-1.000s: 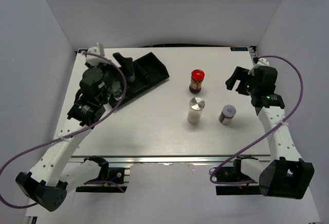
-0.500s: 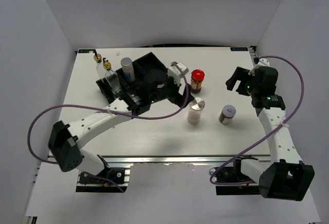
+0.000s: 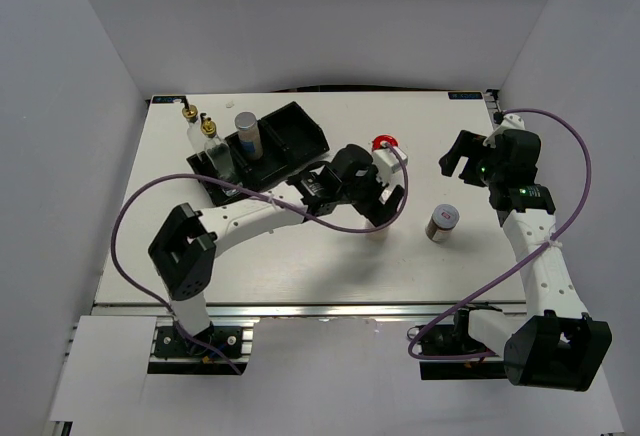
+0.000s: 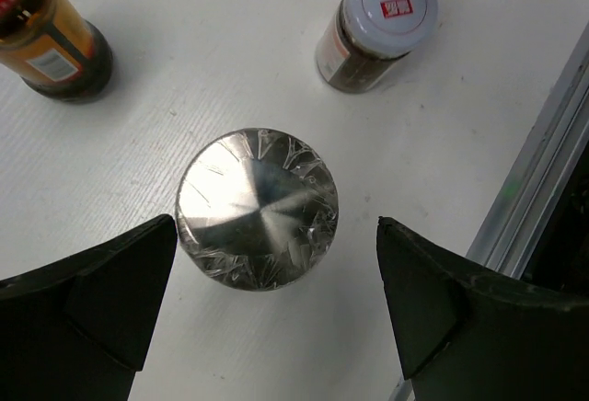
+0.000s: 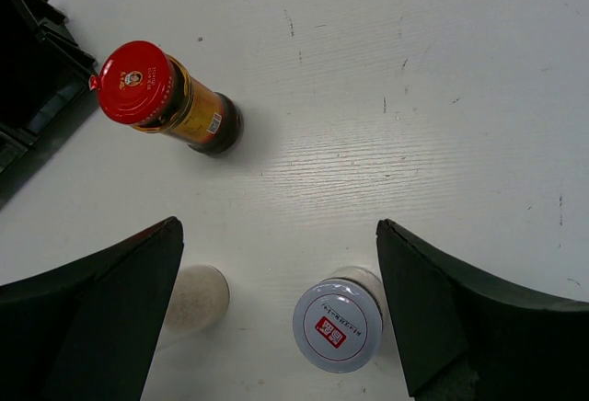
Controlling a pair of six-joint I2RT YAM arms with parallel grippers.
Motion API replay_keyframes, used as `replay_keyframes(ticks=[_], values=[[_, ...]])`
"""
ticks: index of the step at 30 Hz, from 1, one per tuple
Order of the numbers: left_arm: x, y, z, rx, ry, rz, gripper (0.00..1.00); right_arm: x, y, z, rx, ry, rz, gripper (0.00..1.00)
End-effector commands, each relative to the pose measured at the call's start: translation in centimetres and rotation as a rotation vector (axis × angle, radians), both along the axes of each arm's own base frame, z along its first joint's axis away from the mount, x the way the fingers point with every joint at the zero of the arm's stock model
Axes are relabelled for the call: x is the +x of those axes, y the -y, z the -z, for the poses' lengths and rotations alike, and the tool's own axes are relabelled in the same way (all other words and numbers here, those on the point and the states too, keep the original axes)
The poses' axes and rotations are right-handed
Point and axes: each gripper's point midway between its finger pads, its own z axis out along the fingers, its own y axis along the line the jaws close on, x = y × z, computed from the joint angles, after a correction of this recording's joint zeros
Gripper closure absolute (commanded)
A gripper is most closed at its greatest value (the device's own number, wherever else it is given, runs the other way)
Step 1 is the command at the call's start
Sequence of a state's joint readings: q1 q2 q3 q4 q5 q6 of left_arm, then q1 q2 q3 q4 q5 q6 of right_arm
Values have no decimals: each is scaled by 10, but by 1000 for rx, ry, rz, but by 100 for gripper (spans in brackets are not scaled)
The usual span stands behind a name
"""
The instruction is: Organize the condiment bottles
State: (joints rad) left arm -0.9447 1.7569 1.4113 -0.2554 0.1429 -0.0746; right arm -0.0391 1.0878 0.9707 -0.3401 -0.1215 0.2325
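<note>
My left gripper (image 3: 377, 201) hangs open over the white silver-capped shaker (image 4: 257, 208), which stands upright between the two fingers without touching them. In the top view the gripper hides the shaker. The red-lidded dark jar (image 3: 385, 143) stands just behind it, also in the left wrist view (image 4: 46, 38). The silver-lidded brown jar (image 3: 442, 222) stands to the right, also in the left wrist view (image 4: 377, 19). My right gripper (image 3: 456, 156) is open and empty, high above the brown jar (image 5: 338, 325). A second shaker (image 3: 247, 132) stands in the black tray, and two glass bottles (image 3: 211, 138) stand at its left end.
The black compartmented tray (image 3: 300, 136) lies at the back left, angled, and its corner shows in the right wrist view (image 5: 32, 70). The table's metal front rail (image 4: 538, 171) shows at the right in the left wrist view. Grey walls enclose the table on three sides.
My left arm has swung from the tray at the left to the table's middle and now hangs over the white shaker. The bottles at the tray are uncovered. The right arm has not moved.
</note>
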Motion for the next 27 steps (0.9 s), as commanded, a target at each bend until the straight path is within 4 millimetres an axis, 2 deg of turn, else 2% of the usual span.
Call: replay_keyframes(ticks=[1,3,7,9,12,13,15,16,17,18,19,20,21,22,24,25,27], values=[[6,6,-13,18,44,-5,2,3,1,-13,-6,44,-1,11],[5,10,3,48,19,8,2,3,1,-12,-7,42,0,11],[3,19,14,79,15,23,2,3,1,-13,-8,46,-1,11],[10,18,16,105,31,-21,6,4,1,-14,-7,53,0,11],[23,11,15,134,58,-96,30,4,1,-14,-8,56,-2,11],[25,9,12,134,66,-107,47,3,1,-14,-7,58,-3,11],[28,4,7,128,86,-139,63,3,1,-15,-6,61,-3,11],[29,0,-5,108,104,-157,70,4,1,-15,-6,62,-3,11],[37,-6,-15,97,142,-214,75,4,0,-15,-7,64,-5,11],[40,-15,-15,100,156,-260,76,4,0,-14,-7,63,-5,11],[45,-25,-33,73,194,-316,79,4,1,-14,-7,64,-3,11],[61,-41,-49,58,260,-439,82,4,0,-14,-5,64,-4,10],[66,-55,-51,58,279,-506,82,5,0,-14,-5,62,-5,10],[77,-73,-69,27,308,-582,82,5,0,-14,-5,62,-5,11],[91,-99,-81,8,319,-693,82,5,0,-13,-6,60,-6,11],[105,-122,-90,-12,320,-760,83,5,0,-13,-4,58,-5,11],[120,-149,-98,-46,311,-861,83,5,1,-12,-6,56,-3,11]])
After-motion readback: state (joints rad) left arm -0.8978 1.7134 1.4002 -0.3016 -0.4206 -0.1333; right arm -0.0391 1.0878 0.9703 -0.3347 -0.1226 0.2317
